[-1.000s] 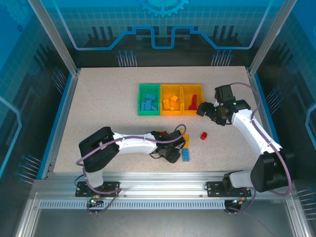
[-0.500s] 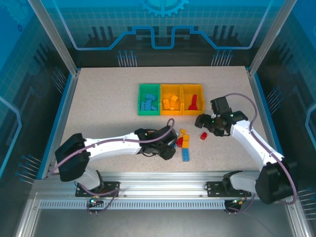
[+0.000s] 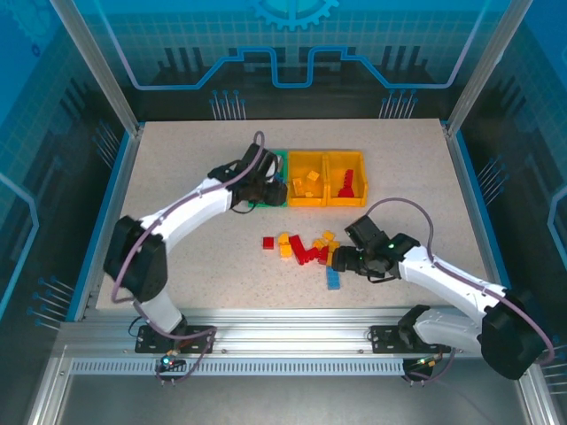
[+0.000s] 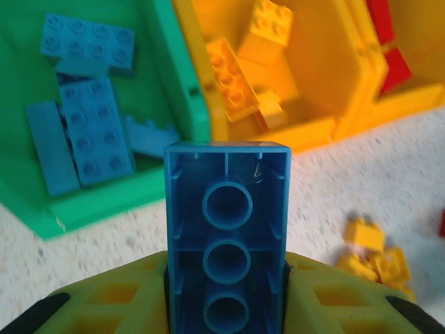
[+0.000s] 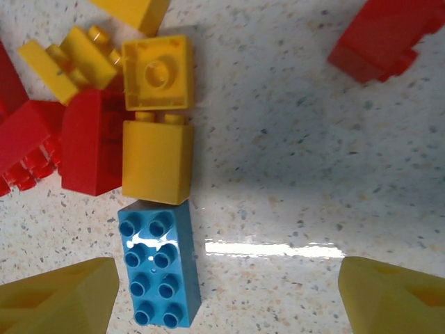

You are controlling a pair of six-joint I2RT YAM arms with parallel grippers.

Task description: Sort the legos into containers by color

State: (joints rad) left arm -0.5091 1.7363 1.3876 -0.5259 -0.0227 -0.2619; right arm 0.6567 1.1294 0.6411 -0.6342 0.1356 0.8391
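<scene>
A speckled beige surface with blue edging lies inside an aluminium frame. Translucent blue panels rise on the far side.

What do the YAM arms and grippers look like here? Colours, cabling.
Left arm and right arm: white link shells, black joints, a purple cable looped along each. Left gripper and right gripper bodies black; fingers yellow-green plastic.

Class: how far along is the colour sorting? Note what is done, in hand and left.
Done: blue bricks in the green tray, yellow bricks in the middle tray, red bricks in the right tray. In hand: the left gripper holds a blue brick at the green tray. Left: a red-and-yellow pile and a loose blue brick beneath the open right gripper.
</scene>
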